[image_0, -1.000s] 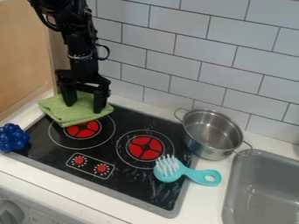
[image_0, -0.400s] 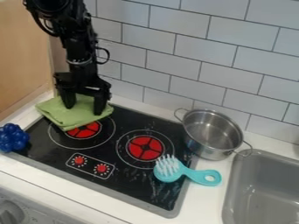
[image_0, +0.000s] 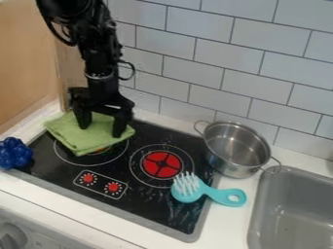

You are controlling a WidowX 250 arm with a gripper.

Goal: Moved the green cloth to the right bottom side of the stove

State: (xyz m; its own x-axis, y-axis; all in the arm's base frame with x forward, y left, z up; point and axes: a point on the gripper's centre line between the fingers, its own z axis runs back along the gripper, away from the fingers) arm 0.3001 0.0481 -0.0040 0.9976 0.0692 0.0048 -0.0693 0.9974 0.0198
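Behind the white counter (image_0: 228, 221), pale wall tiles (image_0: 267, 97) with dark joints, and at the left side of the view, a light wooden panel (image_0: 29, 73). On the counter, a black stove top (image_0: 149, 206) with a grey border along its near edge. At its far left corner, the green cloth (image_0: 68, 133), folded and lying rather flat, partly on the stove top and partly over its edge to the counter. Under the near edge of this cloth, the left burner (image_0: 102, 151), almost wholly covered, with only a little red to see. To the right of it, the other burner (image_0: 161, 164), fully visible, red and round. Nearer to the front, two red control marks (image_0: 101, 184) inside a white outline.

Coming down from the top left, the black arm (image_0: 94, 53), with the gripper (image_0: 101, 132) pointing downward over the cloth. Both fingers wide apart, with the tips down at the green fabric. Between them, cloth, but not possible to tell if any fold is held.

At the far right of the stove top, a steel pot (image_0: 237, 148) with two handles, upright. Just in front of it, a turquoise brush (image_0: 189, 189), bristles upward, with its handle over the border. Farther right, a grey sink (image_0: 255, 211). At the left edge of the view, a dark blue lumpy object (image_0: 14, 153).
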